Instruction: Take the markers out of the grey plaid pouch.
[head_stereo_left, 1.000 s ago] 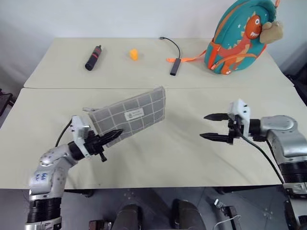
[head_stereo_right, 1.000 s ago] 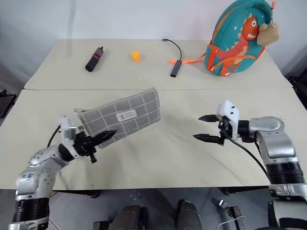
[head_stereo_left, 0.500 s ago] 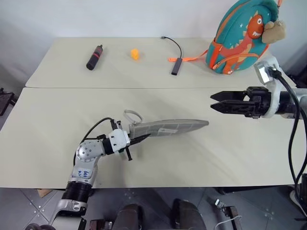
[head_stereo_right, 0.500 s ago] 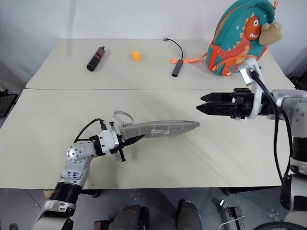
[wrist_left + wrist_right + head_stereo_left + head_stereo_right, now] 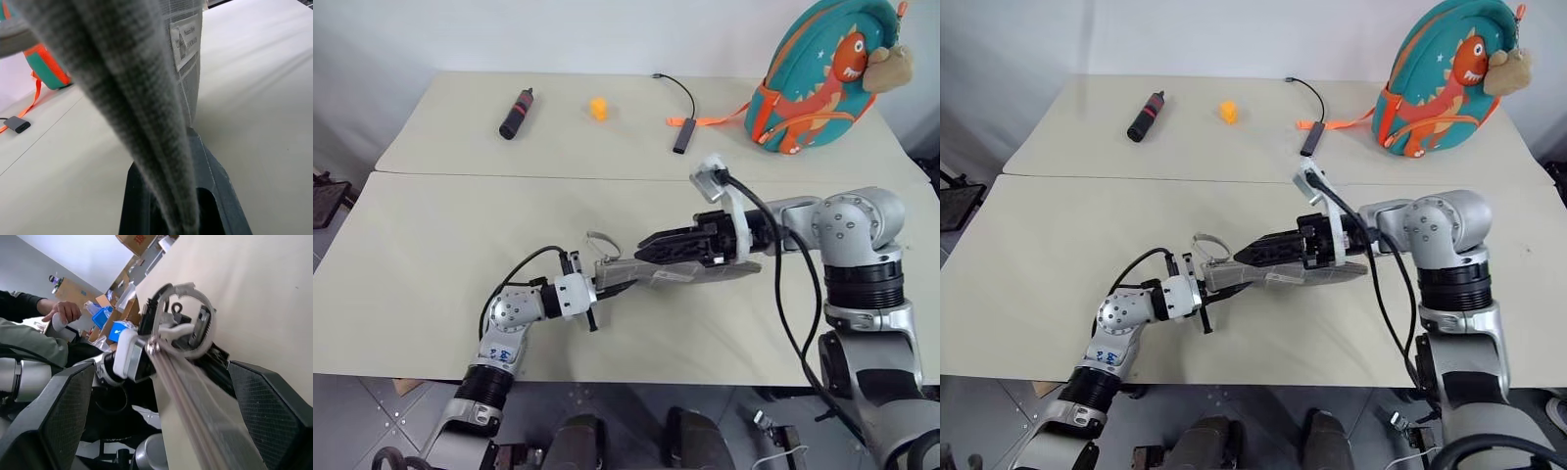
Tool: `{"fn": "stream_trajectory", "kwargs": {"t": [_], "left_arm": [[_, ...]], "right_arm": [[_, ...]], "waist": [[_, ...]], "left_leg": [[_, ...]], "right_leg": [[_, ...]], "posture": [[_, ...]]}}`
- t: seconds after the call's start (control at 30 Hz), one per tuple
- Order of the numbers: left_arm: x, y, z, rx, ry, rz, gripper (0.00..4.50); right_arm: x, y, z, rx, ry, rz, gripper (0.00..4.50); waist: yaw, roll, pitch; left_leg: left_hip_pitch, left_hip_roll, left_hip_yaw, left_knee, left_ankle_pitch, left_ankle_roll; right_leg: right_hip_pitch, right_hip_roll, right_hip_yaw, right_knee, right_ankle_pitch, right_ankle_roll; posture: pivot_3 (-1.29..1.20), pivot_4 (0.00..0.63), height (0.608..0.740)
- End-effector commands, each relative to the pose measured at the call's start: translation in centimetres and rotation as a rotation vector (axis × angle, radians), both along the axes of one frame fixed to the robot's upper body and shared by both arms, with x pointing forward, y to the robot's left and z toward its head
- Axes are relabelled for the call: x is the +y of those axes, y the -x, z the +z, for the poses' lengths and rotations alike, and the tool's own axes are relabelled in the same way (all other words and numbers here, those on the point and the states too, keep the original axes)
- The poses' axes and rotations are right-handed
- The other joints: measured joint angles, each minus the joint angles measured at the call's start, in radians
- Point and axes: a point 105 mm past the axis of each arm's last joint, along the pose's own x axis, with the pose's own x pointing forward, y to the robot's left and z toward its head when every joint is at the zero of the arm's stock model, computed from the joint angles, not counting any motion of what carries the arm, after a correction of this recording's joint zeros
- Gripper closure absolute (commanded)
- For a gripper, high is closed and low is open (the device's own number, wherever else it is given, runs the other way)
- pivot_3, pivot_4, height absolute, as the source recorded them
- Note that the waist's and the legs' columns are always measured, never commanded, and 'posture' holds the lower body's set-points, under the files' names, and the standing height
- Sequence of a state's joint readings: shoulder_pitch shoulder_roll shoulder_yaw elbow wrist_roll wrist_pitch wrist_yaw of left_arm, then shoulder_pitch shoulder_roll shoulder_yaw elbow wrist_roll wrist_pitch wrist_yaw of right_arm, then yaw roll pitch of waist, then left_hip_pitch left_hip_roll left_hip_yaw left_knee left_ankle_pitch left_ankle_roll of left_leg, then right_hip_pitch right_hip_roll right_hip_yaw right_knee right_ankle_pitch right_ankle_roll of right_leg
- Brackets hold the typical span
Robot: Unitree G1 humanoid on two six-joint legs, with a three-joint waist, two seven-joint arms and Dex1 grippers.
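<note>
Over a beige table point(image 5: 431, 245), the left gripper point(image 5: 607, 291) pinches the grey plaid pouch point(image 5: 695, 274); the right gripper point(image 5: 651, 250) straddles it, fingers spread wide.

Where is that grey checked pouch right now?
The pouch is near the middle of the front table, held at its strap end by the left tool, with the open right tool around it.

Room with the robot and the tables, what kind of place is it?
Probably a workshop or test lab. Two plain tables stand pushed together with a few scattered things, like a dinosaur backpack. Past them, the right wrist view shows stacked cardboard boxes and a seated person.
</note>
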State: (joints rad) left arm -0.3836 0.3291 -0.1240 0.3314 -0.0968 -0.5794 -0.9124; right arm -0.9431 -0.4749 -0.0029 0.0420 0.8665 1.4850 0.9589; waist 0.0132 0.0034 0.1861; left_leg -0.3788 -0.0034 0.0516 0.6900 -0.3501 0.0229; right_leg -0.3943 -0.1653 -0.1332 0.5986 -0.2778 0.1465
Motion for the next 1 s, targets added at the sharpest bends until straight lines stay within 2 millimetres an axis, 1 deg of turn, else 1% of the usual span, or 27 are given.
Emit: {"fn": "stream_trajectory", "kwargs": {"t": [0.03, 0.17, 0.3, 0.47, 0.67, 0.73, 0.8, 0.87, 0.93, 1.0], "left_arm": [[0.1, 0.2, 0.4, -0.023, 0.005, -0.005, 4.5], [-0.1, 0.4, 0.5, -0.027, 0.003, -0.014, 4.5], [-0.3, 0.6, 0.3, -0.019, -0.005, -0.026, 4.5], [-0.2, 0.6, 0.2, -0.002, -0.002, -0.021, 4.5], [-0.2, 0.7, -0.2, 0.006, -0.025, -0.031, 4.5], [-0.1, 0.7, 0.0, 0.004, -0.026, -0.027, 4.5], [0.4, 0.5, 0.4, -0.011, -0.031, -0.005, 4.5], [1.0, 0.2, 0.6, -0.028, -0.034, 0.022, 4.5], [1.4, 0.0, 0.9, -0.056, -0.042, 0.045, 4.5], [1.6, -0.7, 1.5, -0.116, -0.048, 0.093, 4.5]], "right_arm": [[0.3, 0.0, 0.1, -0.007, -0.012, 0.009, 0.04], [0.5, -1.3, -1.1, 0.038, 0.001, -0.036, 0.04], [1.5, -1.4, -1.7, 0.072, -0.013, -0.024, 0.04], [2.8, -1.2, -0.9, 0.123, -0.097, 0.006, 0.04], [3.5, -1.1, -0.9, 0.116, -0.109, 0.018, 0.04], [3.1, -1.3, -1.1, 0.059, -0.056, 0.005, 0.04], [1.4, -1.2, -0.9, -0.034, 0.014, -0.001, 0.04], [0.0, -1.2, -0.2, -0.088, 0.054, -0.003, 0.04], [-1.3, -1.2, 0.8, -0.13, 0.073, -0.001, 0.04], [-2.7, -1.3, 2.6, -0.172, 0.09, -0.015, 0.04]], "waist": [[-0.001, 0.0, 0.0], [-0.009, 0.0, 0.0], [-0.017, 0.0, 0.0], [-0.018, 0.0, 0.0], [-0.019, 0.0, 0.0], [-0.018, 0.0, 0.0], [-0.013, 0.0, 0.0], [-0.012, 0.0, 0.0], [-0.015, 0.0, 0.0], [-0.019, 0.0, 0.0]], "left_leg": [[0.0, 0.0, 0.0, 0.0, 0.0, 0.0], [0.0, 0.0, 0.002, 0.0, 0.0, 0.0], [0.0, 0.0, 0.004, 0.0, 0.0, 0.0], [0.0, 0.001, 0.005, 0.0, 0.0, 0.0], [0.0, 0.001, 0.005, 0.0, 0.0, 0.0], [0.0, 0.0, 0.005, 0.0, 0.0, 0.0], [0.0, 0.0, 0.005, 0.001, 0.0, 0.0], [-0.001, 0.0, 0.004, 0.001, 0.0, 0.0], [-0.001, 0.0, 0.004, 0.001, 0.0, 0.0], [-0.001, 0.001, 0.004, 0.001, 0.0, 0.0]], "right_leg": [[0.0, 0.0, 0.0, 0.0, 0.0, 0.0], [0.0, 0.0, 0.0, 0.0, 0.0, 0.0], [0.0, 0.0, -0.001, 0.0, 0.0, 0.0], [0.0, 0.0, -0.001, 0.001, 0.0, 0.0], [0.0, 0.0, -0.001, 0.001, 0.0, 0.0], [0.0, 0.0, 0.0, 0.001, 0.0, 0.0], [0.0, 0.0, 0.0, 0.001, 0.0, 0.0], [0.0, 0.0, -0.001, 0.001, 0.0, 0.0], [0.0, 0.0, -0.001, 0.0, 0.0, 0.0], [0.0, 0.0, -0.001, 0.0, 0.0, 0.0]], "posture": [[0.0, 0.15, 0.74], [0.0, 0.15, 0.74], [0.0, 0.15, 0.74], [0.0, 0.15, 0.74], [0.0, 0.15, 0.74], [0.0, 0.15, 0.74], [0.0, 0.15, 0.74], [0.0, 0.15, 0.74], [0.0, 0.15, 0.74], [0.0, 0.15, 0.74]]}}
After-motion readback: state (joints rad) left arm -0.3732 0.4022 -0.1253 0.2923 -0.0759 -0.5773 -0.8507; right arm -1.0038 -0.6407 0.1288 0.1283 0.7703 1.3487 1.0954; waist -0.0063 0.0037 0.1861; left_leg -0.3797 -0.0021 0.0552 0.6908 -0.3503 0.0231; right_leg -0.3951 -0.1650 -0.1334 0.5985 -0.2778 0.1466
